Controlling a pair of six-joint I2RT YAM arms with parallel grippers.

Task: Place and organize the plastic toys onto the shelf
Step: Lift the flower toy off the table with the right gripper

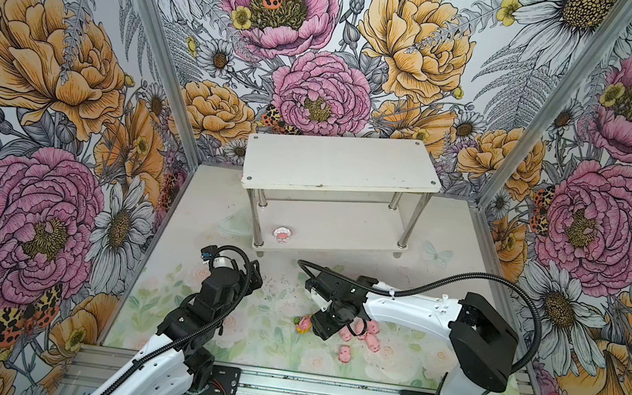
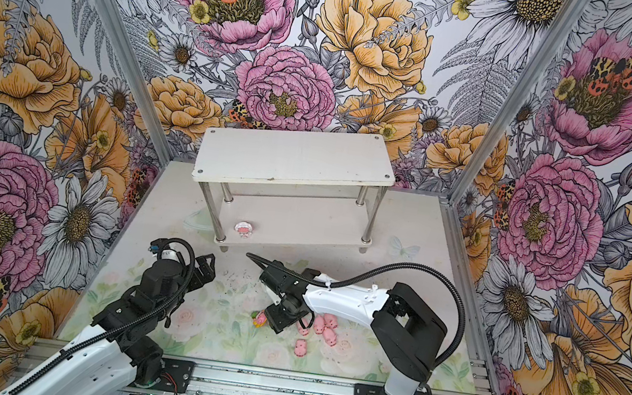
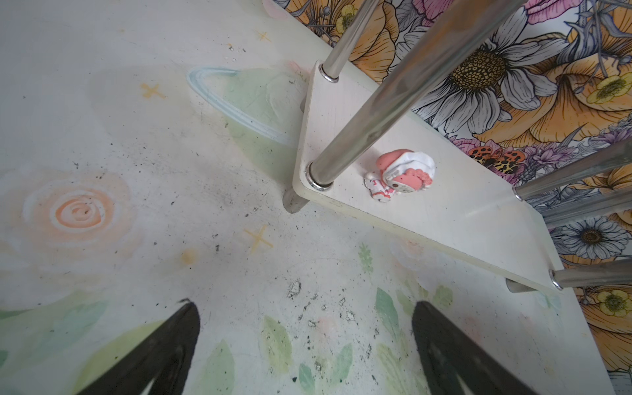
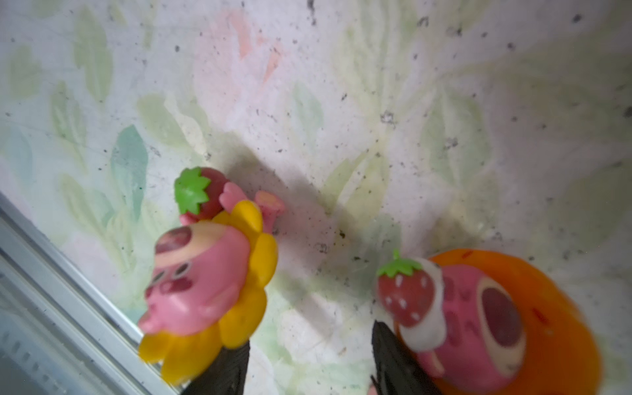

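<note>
Sunflower toy just beside right gripper, spread and empty; centre over it before squeezing; left gripper spread too.

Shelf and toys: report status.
Left pincer open, empty. Right pincer open, by sunflower toy and orange toy. White-hooded toy on shelf, lower tier; pigs on table.

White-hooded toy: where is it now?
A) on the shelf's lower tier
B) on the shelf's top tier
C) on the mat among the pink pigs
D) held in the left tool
A: the white-hooded toy lies on the bare lower board of the shelf, near one end, with nothing gripping it.
</note>
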